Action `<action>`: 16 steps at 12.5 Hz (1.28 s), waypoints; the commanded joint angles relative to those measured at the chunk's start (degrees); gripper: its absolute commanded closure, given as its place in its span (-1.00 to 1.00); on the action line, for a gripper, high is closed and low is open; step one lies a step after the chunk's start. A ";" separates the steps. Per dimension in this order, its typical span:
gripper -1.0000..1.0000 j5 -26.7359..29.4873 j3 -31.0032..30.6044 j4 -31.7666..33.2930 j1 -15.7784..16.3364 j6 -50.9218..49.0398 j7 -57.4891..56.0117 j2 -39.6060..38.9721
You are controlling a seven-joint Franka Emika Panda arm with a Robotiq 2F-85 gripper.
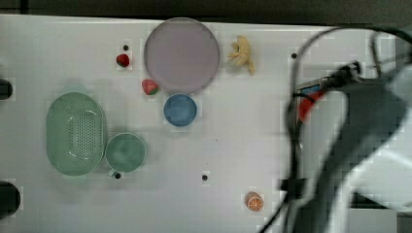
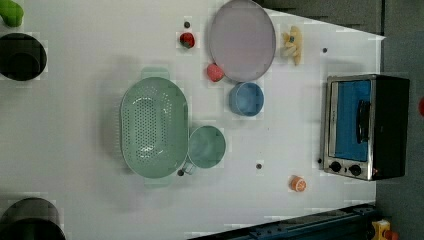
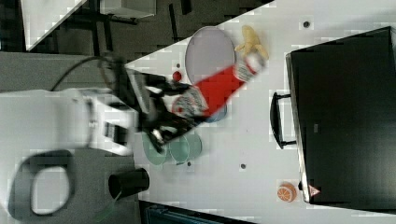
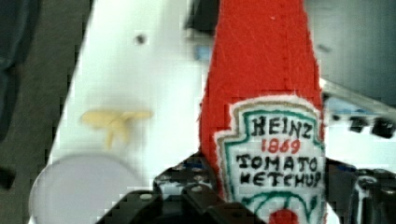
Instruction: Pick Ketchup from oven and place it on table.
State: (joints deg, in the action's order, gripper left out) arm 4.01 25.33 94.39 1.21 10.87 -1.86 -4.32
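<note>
My gripper (image 3: pixel 183 111) is shut on the base of the Ketchup (image 3: pixel 215 88), a red bottle with a white label and white cap. The bottle hangs tilted in the air over the table (image 3: pixel 247 140), apart from the oven (image 3: pixel 345 116). In the wrist view the Ketchup (image 4: pixel 261 84) stands between my gripper's (image 4: pixel 266 189) dark fingers (image 4: pixel 189 184), label facing the camera. The top view has my arm over the oven area, with a red patch of Ketchup (image 1: pixel 308 105) beside it. In the left view the oven (image 2: pixel 367 127) stands at the table's (image 2: pixel 280 150) right end, blue glass door facing the table.
On the table lie a lilac plate (image 1: pixel 181 55), a blue bowl (image 1: pixel 180 109), a green colander (image 1: pixel 76 133), a green cup (image 1: pixel 125 152), two strawberries (image 1: pixel 123 60) (image 1: pixel 150 87), a banana (image 1: pixel 243 52) and an orange half (image 1: pixel 254 202). Black cups (image 2: pixel 21 56) stand at the left view's left edge.
</note>
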 commanded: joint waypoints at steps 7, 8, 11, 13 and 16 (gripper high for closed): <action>-0.29 -0.16 -13.30 10.02 5.69 4.13 -0.91 -0.99; -0.29 -0.16 -13.39 12.90 5.78 6.26 0.25 -0.99; -0.29 -0.15 -13.64 23.26 5.81 15.81 1.47 -1.20; -0.29 -0.15 -13.83 29.54 5.98 22.40 1.47 -2.19; -0.29 -0.13 -13.88 34.94 6.35 33.64 1.47 -5.88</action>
State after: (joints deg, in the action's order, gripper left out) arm 3.65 12.40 129.81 6.74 44.45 -1.86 -12.25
